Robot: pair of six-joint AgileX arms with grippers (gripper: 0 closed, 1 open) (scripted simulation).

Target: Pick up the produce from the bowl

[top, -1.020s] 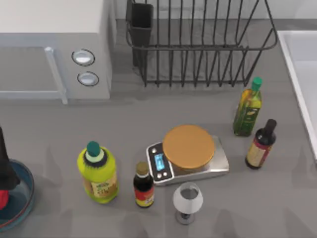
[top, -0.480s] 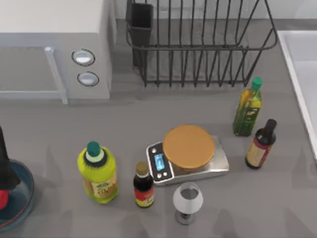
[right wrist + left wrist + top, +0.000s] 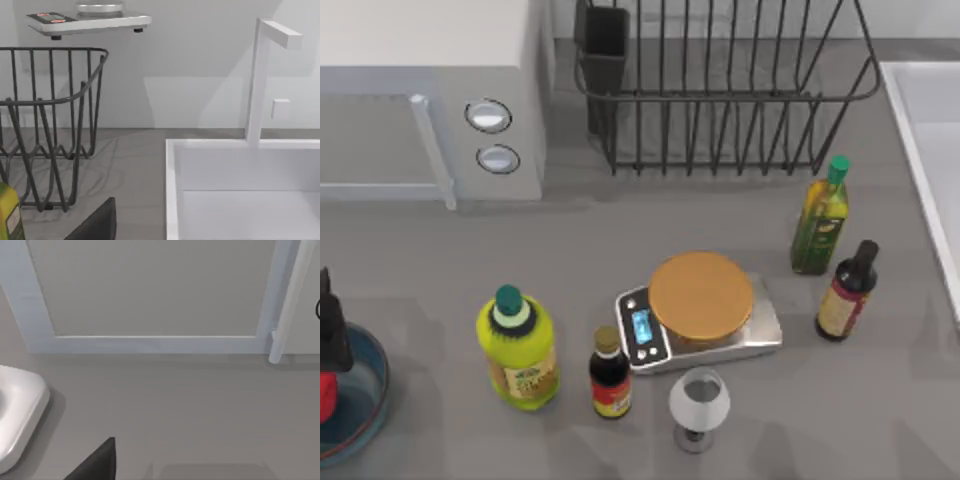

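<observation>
The blue bowl (image 3: 368,378) sits at the top view's left edge, cut off by the frame. The red produce (image 3: 325,396) shows as a small patch at that edge, over the bowl's inside. My left gripper (image 3: 330,338) hangs as a dark shape right above the produce and bowl; whether it touches the produce is hidden. A dark piece of that gripper (image 3: 95,465) also appears in the left wrist view, which faces the microwave door (image 3: 150,285). My right arm is parked by the sink, and a dark piece of its gripper (image 3: 97,222) is in the right wrist view.
To the right of the bowl stand a yellow bottle (image 3: 517,348), a small dark sauce bottle (image 3: 609,373), a scale with an orange plate (image 3: 700,297) and a wine glass (image 3: 698,402). Two more bottles (image 3: 820,218) (image 3: 847,292) stand farther right. Microwave (image 3: 430,90), wire rack (image 3: 720,90) and sink (image 3: 930,150) line the back.
The left arm's dark shape at the left edge has shrunk and shifted slightly, with less of it in frame. The red patch stays at nearly the same spot. All else is unmoved.
</observation>
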